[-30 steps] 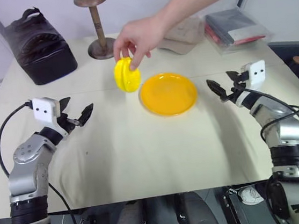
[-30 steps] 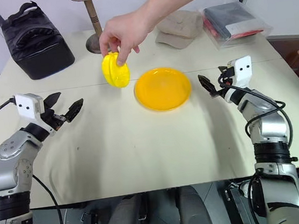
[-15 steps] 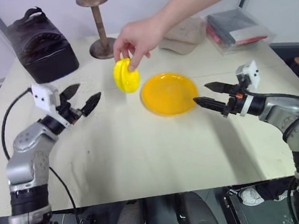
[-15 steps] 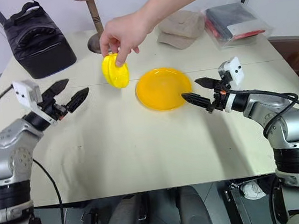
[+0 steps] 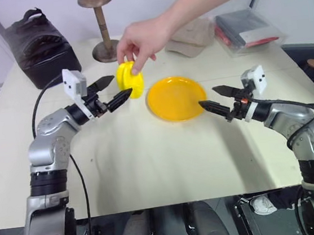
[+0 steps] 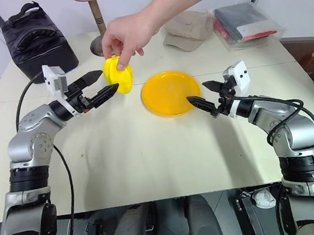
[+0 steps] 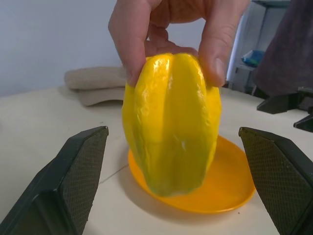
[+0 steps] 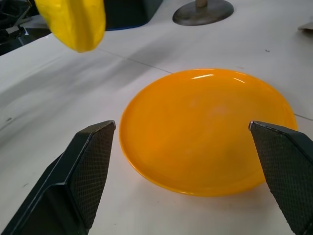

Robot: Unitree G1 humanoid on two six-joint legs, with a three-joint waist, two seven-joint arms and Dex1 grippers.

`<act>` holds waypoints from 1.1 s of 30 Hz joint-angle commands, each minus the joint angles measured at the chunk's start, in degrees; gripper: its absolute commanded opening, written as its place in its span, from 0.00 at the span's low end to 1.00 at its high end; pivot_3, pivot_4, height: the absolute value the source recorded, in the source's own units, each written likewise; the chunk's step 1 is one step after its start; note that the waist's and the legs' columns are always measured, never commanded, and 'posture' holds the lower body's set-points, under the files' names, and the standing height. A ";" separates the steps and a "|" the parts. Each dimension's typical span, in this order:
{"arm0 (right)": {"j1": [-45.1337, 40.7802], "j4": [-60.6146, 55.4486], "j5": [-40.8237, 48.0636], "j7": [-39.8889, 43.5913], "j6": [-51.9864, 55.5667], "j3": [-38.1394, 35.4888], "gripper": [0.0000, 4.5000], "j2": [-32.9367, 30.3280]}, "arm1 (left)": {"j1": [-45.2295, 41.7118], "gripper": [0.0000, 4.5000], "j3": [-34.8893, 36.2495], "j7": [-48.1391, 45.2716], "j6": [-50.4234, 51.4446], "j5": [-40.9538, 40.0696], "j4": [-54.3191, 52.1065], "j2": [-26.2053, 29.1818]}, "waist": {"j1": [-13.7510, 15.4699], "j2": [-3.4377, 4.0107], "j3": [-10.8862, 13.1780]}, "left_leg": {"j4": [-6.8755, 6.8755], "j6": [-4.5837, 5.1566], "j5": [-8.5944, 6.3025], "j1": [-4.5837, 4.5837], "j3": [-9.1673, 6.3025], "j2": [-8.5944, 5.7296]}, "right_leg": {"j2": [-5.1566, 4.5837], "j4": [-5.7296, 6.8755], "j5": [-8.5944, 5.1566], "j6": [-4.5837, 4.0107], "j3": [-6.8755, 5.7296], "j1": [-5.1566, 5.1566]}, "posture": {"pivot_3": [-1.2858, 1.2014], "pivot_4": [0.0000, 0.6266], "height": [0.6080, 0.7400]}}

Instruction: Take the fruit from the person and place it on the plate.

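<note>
Left gripper (image 5: 112,91) spread wide, fingertips just beside fruit (image 5: 129,80), not touching. Person's hand (image 5: 141,39) pinches fruit's top, holding it above table (image 5: 150,158), left of plate (image 5: 176,98). Right gripper (image 5: 216,99) spread wide, empty, tips at plate's right rim.

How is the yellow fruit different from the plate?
The fruit is ribbed and lobed and stands tall; the plate is flat, round and smooth. The fruit is lemon-yellow; the plate is more orange. The fruit is smaller than the plate. The person's hand holds the fruit up, while the plate lies on the table. Both are glossy.
</note>
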 commanded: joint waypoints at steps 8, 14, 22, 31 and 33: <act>-0.07 -1.93 -0.30 -2.07 -2.57 -1.81 1.00 0.33 | -1.67 1.00 -1.51 -0.94 -1.53 2.28 1.18 -1.30 | -0.03 0.00 0.00 | 0.00 0.00 0.00 0.00 -0.01 0.00 | 0.00 0.01 0.00 0.01 0.00 0.00 | 0.52 0.24 1.00; -0.07 -1.07 -0.81 -2.46 -3.62 -1.82 1.00 0.65 | -1.99 0.47 -1.28 -1.22 -1.94 2.29 1.61 -1.75 | 0.01 0.00 0.00 | 0.00 0.00 0.00 0.00 -0.01 0.00 | -0.01 0.00 0.01 0.01 0.00 0.00 | 0.52 0.24 1.00; 0.05 -0.89 -0.93 -2.77 -3.92 -1.81 1.00 1.01 | -2.21 0.25 -1.45 -0.77 -3.34 3.70 2.22 -1.47 | -0.02 0.00 0.00 | 0.00 0.00 0.00 0.00 -0.01 0.00 | 0.00 0.01 0.01 0.02 0.01 0.00 | 0.52 0.24 1.00; 0.15 -0.56 -1.33 -3.25 -4.37 -1.50 1.00 1.71 | -5.61 0.25 -8.19 -3.50 -8.97 11.94 8.33 -2.30 | 0.13 0.00 0.00 | 0.01 0.00 0.00 0.00 0.00 -0.01 | 0.01 0.00 0.01 0.02 0.00 0.01 | 0.52 0.24 1.00; 0.08 -0.42 -1.53 -3.45 -4.59 -1.29 1.00 2.10 | -8.60 0.25 -10.47 -4.05 -11.77 14.87 13.06 -3.27 | 0.26 0.00 0.00 | 0.02 0.00 0.00 0.00 -0.01 -0.02 | 0.02 0.00 0.02 0.03 -0.01 0.02 | 0.52 0.24 1.00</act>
